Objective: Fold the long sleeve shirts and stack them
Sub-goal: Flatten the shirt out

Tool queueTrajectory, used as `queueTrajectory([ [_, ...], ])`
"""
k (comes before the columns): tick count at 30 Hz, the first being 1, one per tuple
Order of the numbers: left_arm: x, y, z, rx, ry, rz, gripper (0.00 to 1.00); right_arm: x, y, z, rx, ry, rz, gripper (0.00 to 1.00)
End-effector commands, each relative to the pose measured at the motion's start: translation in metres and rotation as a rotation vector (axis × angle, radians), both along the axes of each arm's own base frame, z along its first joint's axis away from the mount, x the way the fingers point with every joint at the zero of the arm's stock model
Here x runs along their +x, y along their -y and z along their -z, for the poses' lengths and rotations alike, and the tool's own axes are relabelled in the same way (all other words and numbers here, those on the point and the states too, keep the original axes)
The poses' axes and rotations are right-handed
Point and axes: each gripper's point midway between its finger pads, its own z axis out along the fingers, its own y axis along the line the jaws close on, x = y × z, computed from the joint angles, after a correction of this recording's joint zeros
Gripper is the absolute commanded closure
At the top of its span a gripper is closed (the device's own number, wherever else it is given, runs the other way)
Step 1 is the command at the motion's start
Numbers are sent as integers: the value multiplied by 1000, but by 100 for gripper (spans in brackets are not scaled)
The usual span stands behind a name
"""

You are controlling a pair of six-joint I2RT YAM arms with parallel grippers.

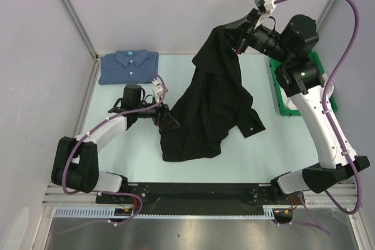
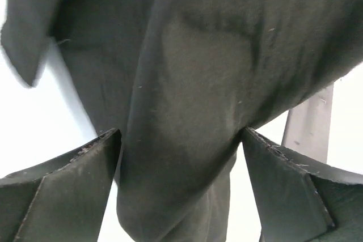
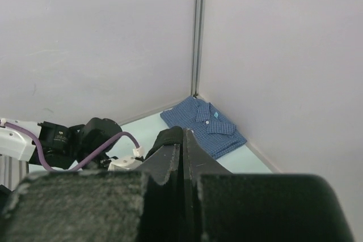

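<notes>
Tabletop, pale green, is enclosed by lilac-grey walls on the left, far and right sides. Black shirt is the largest item. Its top is lifted off the surface at the far centre. The body drapes down toward the near left, where the lower part lies crumpled on the middle of the tabletop. One cuff with pale buttons lies at the right of the pile. Blue shirt lies folded flat, collar up, in the far left corner, well apart from the black shirt. Green bin sits at the right edge, partly hidden behind the right arm. Right gripper is raised at the far centre, fingers pressed together on the top of the black shirt and bearing the hanging cloth. Left gripper is low at the left edge of the black shirt. In the left wrist view its jaws stand wide apart, with a fold of black cloth hanging between the fingers
</notes>
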Motion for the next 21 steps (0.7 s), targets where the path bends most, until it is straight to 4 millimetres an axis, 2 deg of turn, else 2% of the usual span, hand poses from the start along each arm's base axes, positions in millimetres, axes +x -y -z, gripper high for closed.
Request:
queueTrajectory([
  [1,34,1,-20,-35,156,-58,20,7,-4,2,15,1,-7,100],
  [2,30,4,-26,-58,147,-10,68,9,-6,1,22,5,-11,100],
  [3,29,-7,-21,-30,84,-19,88,10,-12,1,26,3,-23,100],
  [4,39,-16,-41,-39,111,-44,99,18,-18,8,25,-14,-29,100],
  [5,41,-27,-55,-61,119,-62,100,22,-21,3,40,4,-27,100],
  [6,54,-58,-71,-77,144,-152,100,23,-28,2,56,-3,-39,100],
  [7,59,-77,-106,-78,247,-199,100,31,-33,-3,82,13,-39,100],
  [8,51,-88,-118,-68,247,-215,100,37,-33,-6,108,5,-31,100],
  [9,51,-100,-130,-17,352,-215,100,39,-34,-8,142,-33,-40,100],
  [10,39,-100,-156,12,451,-201,100,47,-32,-6,155,-51,-31,100],
  [11,26,-97,-156,25,445,-188,100,47,-29,-3,156,-74,-39,100],
  [12,14,-83,-156,29,463,-144,100,49,-24,1,151,-94,-32,100],
  [13,2,-73,-147,35,453,-120,100,58,-9,12,140,-142,5,100],
  [14,-15,-57,-145,44,468,-72,100,54,3,24,129,-178,21,100],
  [15,-31,-27,-130,100,481,6,100,59,18,41,121,-241,60,100],
  [16,-46,-12,-104,138,450,62,100,70,47,62,117,-318,119,100],
  [17,-57,4,-84,165,428,124,100,63,68,91,94,-373,162,100],
  [18,-85,31,-63,203,414,242,99,65,85,111,68,-405,214,100],
  [19,-101,39,-39,240,377,304,84,59,101,133,42,-456,248,100],
  [20,-112,49,-11,302,321,365,75,60,130,179,-10,-510,304,100],
  [21,-133,60,1,331,319,447,66,51,152,186,-37,-496,357,100],
])
